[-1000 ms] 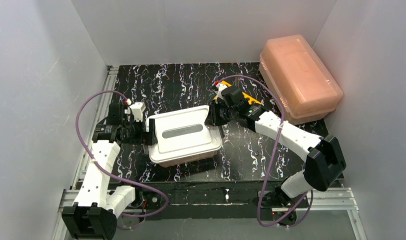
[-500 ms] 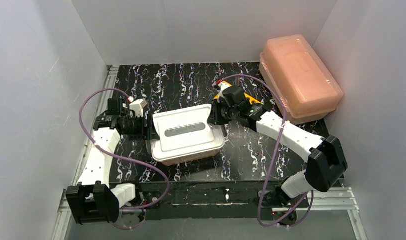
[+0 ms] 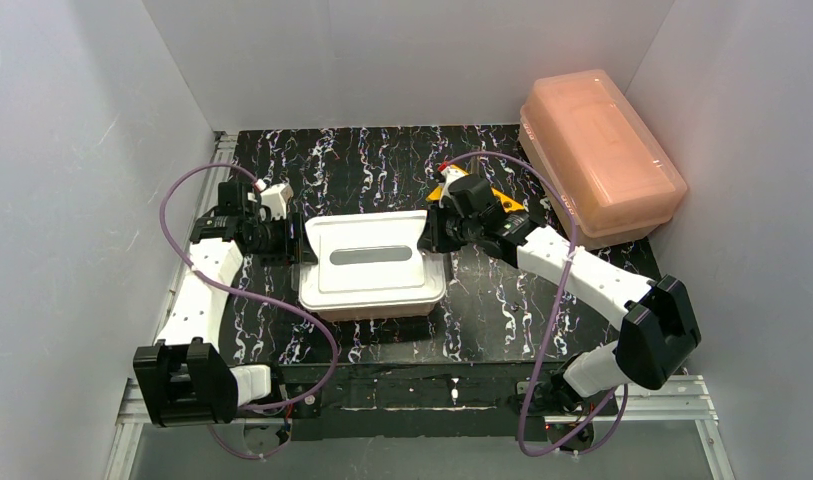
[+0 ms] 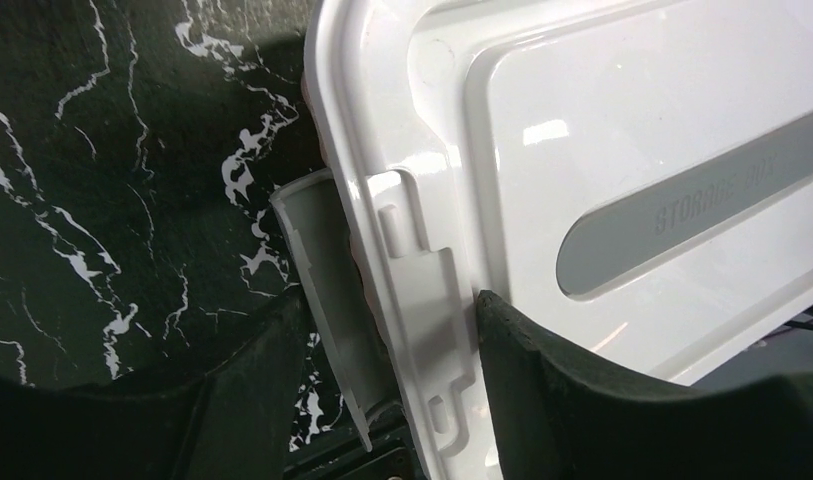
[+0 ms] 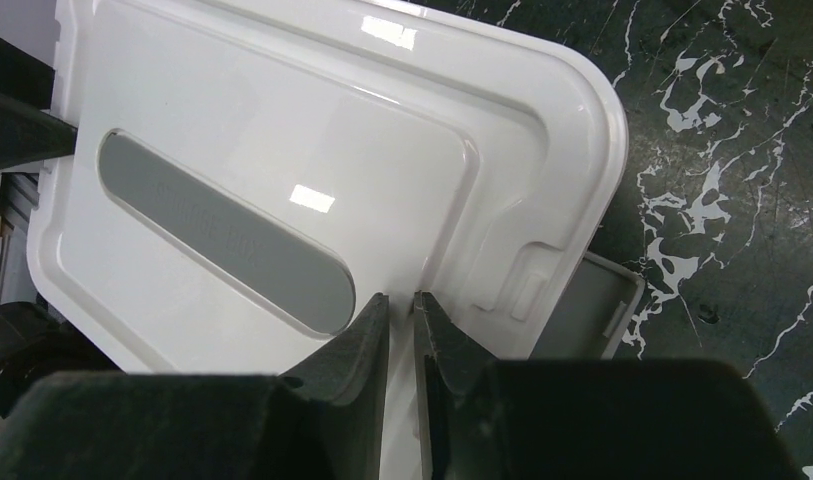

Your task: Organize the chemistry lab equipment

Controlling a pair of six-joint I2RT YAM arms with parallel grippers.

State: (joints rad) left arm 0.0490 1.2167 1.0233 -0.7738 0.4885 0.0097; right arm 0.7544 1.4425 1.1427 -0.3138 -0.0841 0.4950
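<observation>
Rack (image 3: 504,197), yellow, sits toward the back of the table (image 3: 362,170), right of centre, mostly hidden behind the right wrist. At its left end the right wrist's cable plug shows red, with a bit of white.

Just in front of the rack a white lid (image 3: 367,258) lies over the middle tub (image 3: 372,308), whose pink front wall shows below it. The right gripper (image 3: 429,238) is at the lid's right edge. In the right wrist view its fingers (image 5: 367,330) are drawn in to a narrow slit with white plastic showing between them, and they are on top of the lid, inside its rim. A grey latch (image 5: 582,320) hangs out just beside them, under the lid's corner.

The left gripper (image 3: 295,248) is at the lid's left edge. In the left wrist view its fingers (image 4: 542,390) stand apart, one resting on top of the lid, the other outside the rim, by a second latch (image 4: 327,290). The lid's edge lies between them. I cannot tell whether they press on it.

A corner tub (image 3: 602,150), pink and lidded, stands at the back right, well apart from both grippers.
</observation>
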